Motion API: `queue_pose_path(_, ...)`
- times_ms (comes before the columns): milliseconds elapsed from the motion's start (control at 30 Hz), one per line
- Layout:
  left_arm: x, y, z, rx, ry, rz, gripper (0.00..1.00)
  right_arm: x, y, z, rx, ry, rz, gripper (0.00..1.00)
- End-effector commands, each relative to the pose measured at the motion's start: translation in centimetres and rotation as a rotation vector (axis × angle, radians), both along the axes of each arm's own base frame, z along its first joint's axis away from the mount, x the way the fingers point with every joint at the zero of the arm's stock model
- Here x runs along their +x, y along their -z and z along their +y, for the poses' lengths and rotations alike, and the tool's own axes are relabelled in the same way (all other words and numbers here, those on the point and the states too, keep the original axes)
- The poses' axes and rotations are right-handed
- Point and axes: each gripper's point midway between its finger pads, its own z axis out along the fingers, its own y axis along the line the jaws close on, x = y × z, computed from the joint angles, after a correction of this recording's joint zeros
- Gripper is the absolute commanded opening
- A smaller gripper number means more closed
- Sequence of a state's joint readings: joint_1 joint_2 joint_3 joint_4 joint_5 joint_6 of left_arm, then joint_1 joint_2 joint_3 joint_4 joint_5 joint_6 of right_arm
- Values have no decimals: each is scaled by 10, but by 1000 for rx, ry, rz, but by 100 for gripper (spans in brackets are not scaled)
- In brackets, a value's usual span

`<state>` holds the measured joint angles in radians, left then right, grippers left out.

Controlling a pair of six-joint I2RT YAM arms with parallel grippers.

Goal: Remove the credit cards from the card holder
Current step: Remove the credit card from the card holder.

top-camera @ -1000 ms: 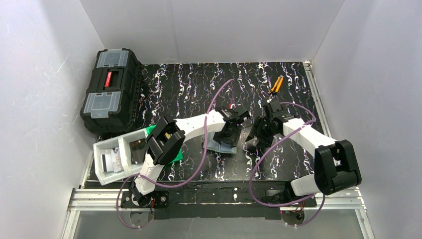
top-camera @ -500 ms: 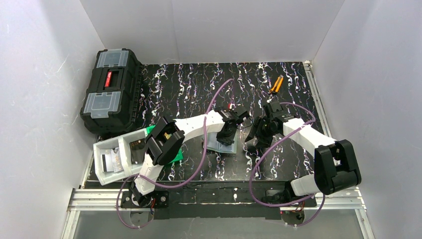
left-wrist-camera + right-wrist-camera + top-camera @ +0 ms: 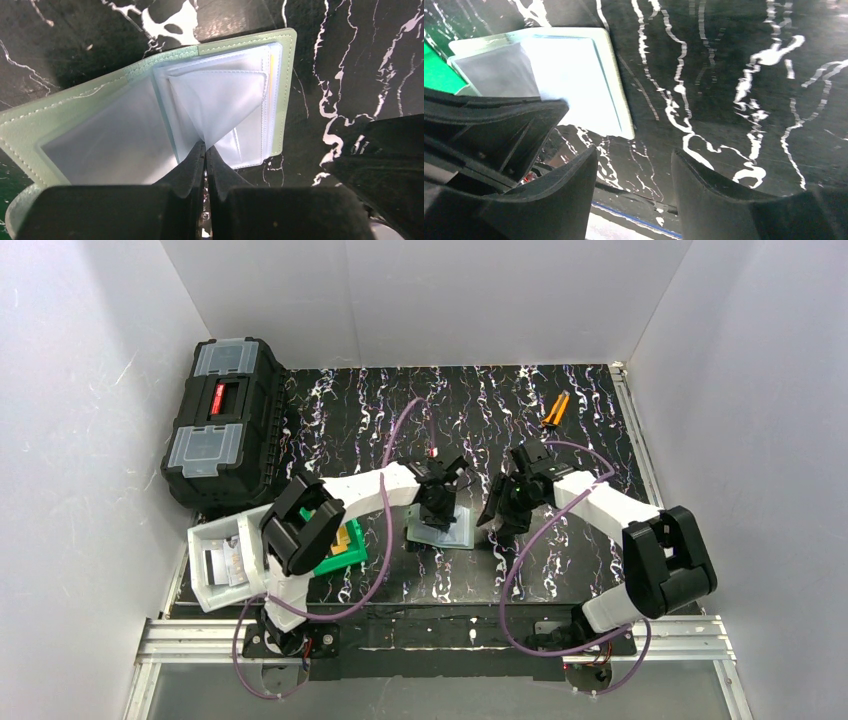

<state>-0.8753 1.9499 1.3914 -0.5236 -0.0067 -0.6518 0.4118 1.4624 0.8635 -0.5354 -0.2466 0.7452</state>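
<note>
The card holder (image 3: 90, 150) lies open on the black marbled table, pale green outside with clear pocket leaves inside. My left gripper (image 3: 205, 146) is shut on the lower corner of one clear pocket leaf (image 3: 225, 95), which stands lifted off the holder. A thin gold edge of a credit card (image 3: 271, 70) shows in the right-hand pocket. From above, the left gripper (image 3: 437, 502) sits over the holder (image 3: 447, 533). My right gripper (image 3: 634, 175) hovers open just right of the holder (image 3: 574, 75), with nothing between its fingers; it also shows in the top view (image 3: 500, 516).
A bright green bin (image 3: 330, 558) with a gold-orange card (image 3: 346, 538) on it sits left of the holder, beside a white bin (image 3: 215, 545). A black toolbox (image 3: 220, 420) stands at the back left. An orange-handled tool (image 3: 553, 411) lies at the back right.
My left gripper has shut on the clear pocket leaf and shifted slightly left with its arm. The right gripper has drifted a little left toward the holder and stays open.
</note>
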Motion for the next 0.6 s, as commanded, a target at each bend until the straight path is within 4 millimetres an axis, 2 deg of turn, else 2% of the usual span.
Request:
queue_pose_path(0, -11, -13, -2, -148, -55, 76, 0, 11, -17, 30, 60, -64, -54, 61)
queue_pose_path(267, -8, -10, 11, -284, -150, 129, 0, 12, -13, 56, 55, -119, -45, 52)
queue_pose_path(567, -9, -8, 11, -352, -159, 155, 0, 16, 9, 64, -2, -144, -12, 50)
